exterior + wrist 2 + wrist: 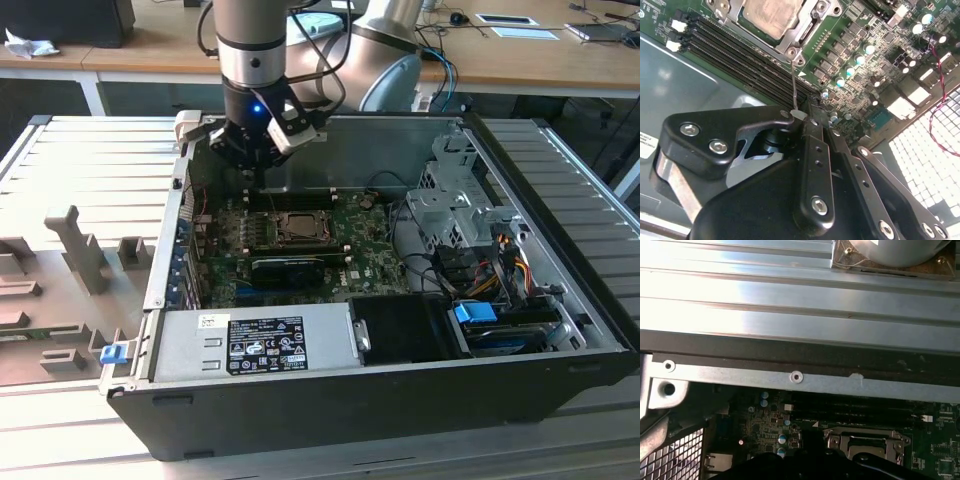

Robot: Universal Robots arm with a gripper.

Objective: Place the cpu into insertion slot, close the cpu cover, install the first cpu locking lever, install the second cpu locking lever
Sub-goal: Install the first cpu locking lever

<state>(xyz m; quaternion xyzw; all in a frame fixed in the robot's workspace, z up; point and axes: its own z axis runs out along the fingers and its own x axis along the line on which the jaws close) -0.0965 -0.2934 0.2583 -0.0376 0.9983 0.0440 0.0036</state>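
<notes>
Here's the pincer (256,168), low inside the open computer case (560,190), over the far edge of the green board (865,65). In the second wrist view its fingers (775,119) are drawn in narrow, pinching the free end of a thin wire lever (794,85). The lever runs from the tips away to the socket corner. Just beyond that corner the chip (767,15) sits in its socket, with the cover plate (807,30) lying down around it. Black memory slots (740,55) run beside the lever.
</notes>
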